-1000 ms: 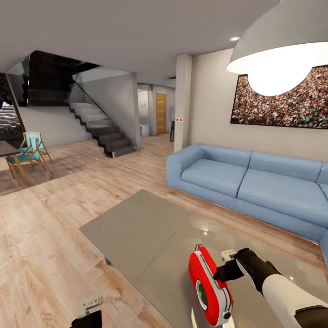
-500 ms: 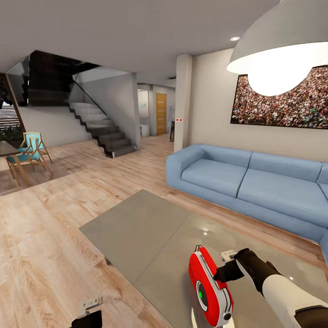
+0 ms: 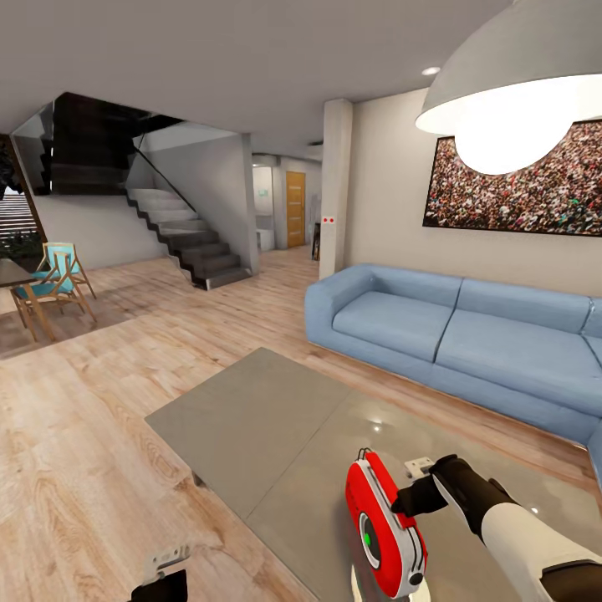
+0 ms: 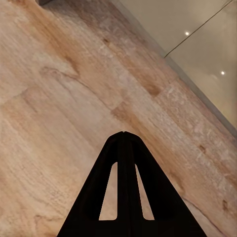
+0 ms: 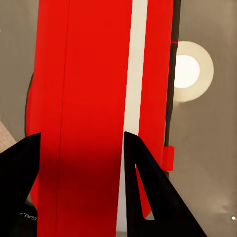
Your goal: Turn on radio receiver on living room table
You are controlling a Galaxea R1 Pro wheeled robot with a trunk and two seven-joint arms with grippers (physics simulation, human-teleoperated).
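Observation:
The red radio receiver (image 3: 386, 535) with white-grey trim stands upright near the front of the grey glossy table (image 3: 251, 418); a green dot shows on its round dial. My right gripper (image 3: 411, 500) is at its right side. In the right wrist view the gripper (image 5: 81, 133) is open: one finger lies in front of the red body (image 5: 89, 98), and the other is partly hidden behind it. My left gripper (image 3: 165, 568) hangs low over the wood floor beside the table, its fingers (image 4: 123, 148) shut together with nothing between them.
A long blue sofa (image 3: 468, 334) runs behind the table, under a crowd picture (image 3: 535, 184). A white dome lamp (image 3: 518, 84) hangs close at the upper right. Open plank floor (image 3: 100, 401) spreads left toward wooden chairs (image 3: 54, 284) and a staircase (image 3: 192, 234).

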